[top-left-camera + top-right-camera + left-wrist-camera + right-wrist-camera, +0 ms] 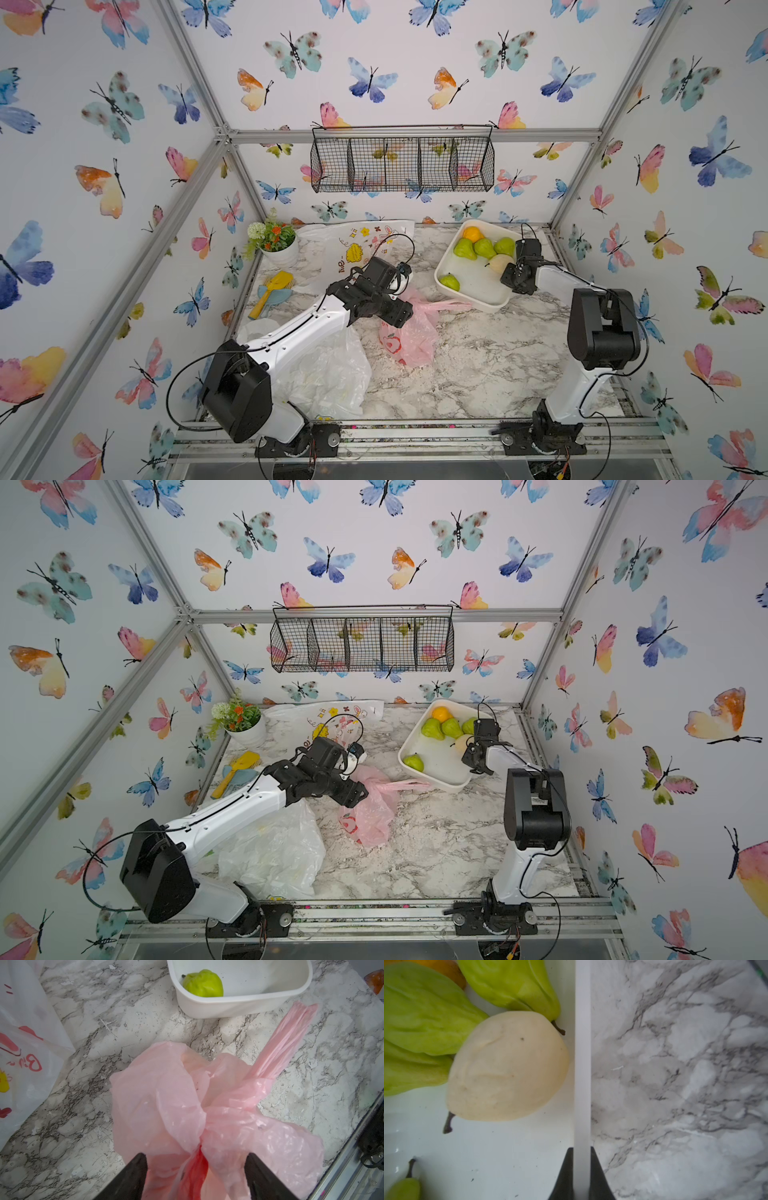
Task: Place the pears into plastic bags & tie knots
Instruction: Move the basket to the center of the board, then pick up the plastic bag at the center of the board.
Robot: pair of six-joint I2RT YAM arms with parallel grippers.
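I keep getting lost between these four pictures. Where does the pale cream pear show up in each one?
In a top view: the cream pear lies in the white tray, right of centre.
In a top view: same spot, same tray.
Left wrist: not in it; the tray shows only a green pear.
Right wrist: large, near the middle, beside the tray's wall.
Shared landmark: the white tray, in all four.

- Walls point(415, 54) were white, printed with watercolour butterflies, in both top views.
- Aluminium frame bars point(540, 136) ran along the corners.
- Black wire basket point(402, 166) hung on the back wall.
- Tabletop point(478, 365) was grey-veined white marble.
- Light was soft and even.
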